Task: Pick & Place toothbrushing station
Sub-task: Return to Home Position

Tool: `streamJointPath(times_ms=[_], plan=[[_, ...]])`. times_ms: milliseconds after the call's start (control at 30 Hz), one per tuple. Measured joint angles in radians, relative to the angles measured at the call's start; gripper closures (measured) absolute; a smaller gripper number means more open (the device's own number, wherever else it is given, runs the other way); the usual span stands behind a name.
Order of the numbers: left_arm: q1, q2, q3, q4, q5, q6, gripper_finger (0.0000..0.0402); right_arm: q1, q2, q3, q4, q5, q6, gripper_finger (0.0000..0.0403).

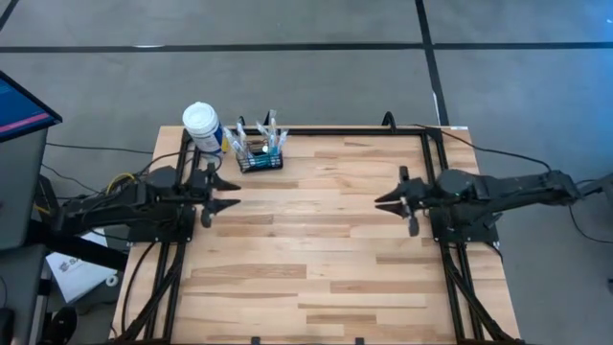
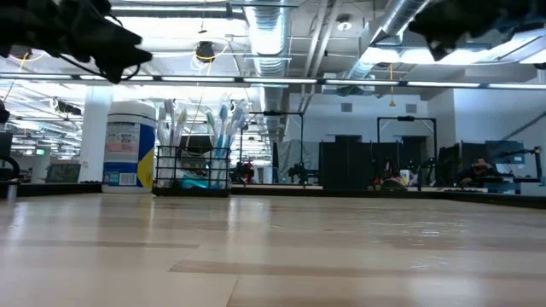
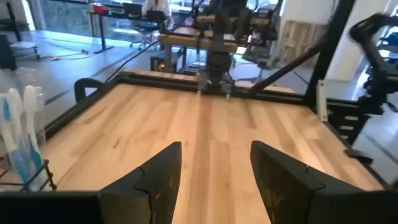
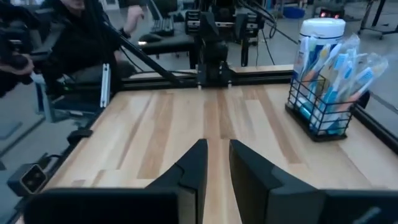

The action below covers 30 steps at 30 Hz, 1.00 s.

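The toothbrushing station (image 1: 261, 155) is a small black wire caddy. It stands on its base near the table's far edge, left of the middle, with several toothbrushes (image 4: 329, 68) standing upright in it. It also shows in the low view (image 2: 192, 168) and at the edge of the left wrist view (image 3: 38, 177). My left gripper (image 1: 228, 193) hovers open above the table's left side, just nearer than the caddy, and points toward the table's right. My right gripper (image 1: 383, 199) hovers at the right side and points left. Its fingers (image 4: 193, 165) stand a narrow gap apart with nothing between them.
A blue-labelled bottle with a white cap (image 1: 202, 125) stands just left of the caddy, at the far left corner. A black frame rail (image 1: 354, 132) runs around the table. The middle and near boards (image 1: 316, 259) are bare wood. A person (image 4: 74, 37) sits beyond the table's left side.
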Motion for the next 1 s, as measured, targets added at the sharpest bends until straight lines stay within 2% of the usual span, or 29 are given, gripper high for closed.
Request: streamJointPath(times_ms=[100,233,300,400,467,567,667,767,900,1000], plan=[[-0.007,-0.074,0.001,-0.076,0.001,-0.006,0.0215,0.059,-0.122,-0.064,-0.017,0.056,0.025,0.0345],[-0.007,-0.199,0.001,-0.191,-0.002,-0.028,0.0215,0.133,-0.297,-0.139,-0.021,0.067,0.025,0.0345],[-0.007,-0.264,0.0,-0.191,-0.004,-0.033,0.0215,0.165,-0.38,-0.175,-0.02,0.089,0.021,0.0345],[-0.006,-0.273,0.011,-0.184,-0.029,-0.087,0.0215,0.201,-0.508,-0.229,-0.029,0.126,0.006,0.0345],[-0.006,-0.254,0.016,-0.174,0.006,-0.104,0.0215,0.223,-0.579,-0.265,-0.031,0.133,0.004,0.0345],[-0.006,-0.266,0.012,-0.176,0.029,-0.078,0.0215,0.246,-0.584,-0.295,-0.06,0.135,-0.008,0.0345],[-0.005,-0.273,-0.031,-0.054,-0.002,-0.073,0.0215,0.264,-0.551,-0.304,-0.019,0.138,-0.007,0.0345],[-0.006,-0.268,-0.054,-0.023,0.013,-0.055,0.0215,0.278,-0.546,-0.318,-0.074,0.138,0.01,0.0345],[-0.006,-0.274,-0.098,-0.025,0.07,-0.055,0.0215,0.287,-0.549,-0.313,-0.101,0.136,0.108,0.0345],[-0.006,-0.274,-0.137,0.008,0.06,-0.054,0.0215,0.286,-0.55,-0.313,-0.112,0.136,0.197,0.0345]])
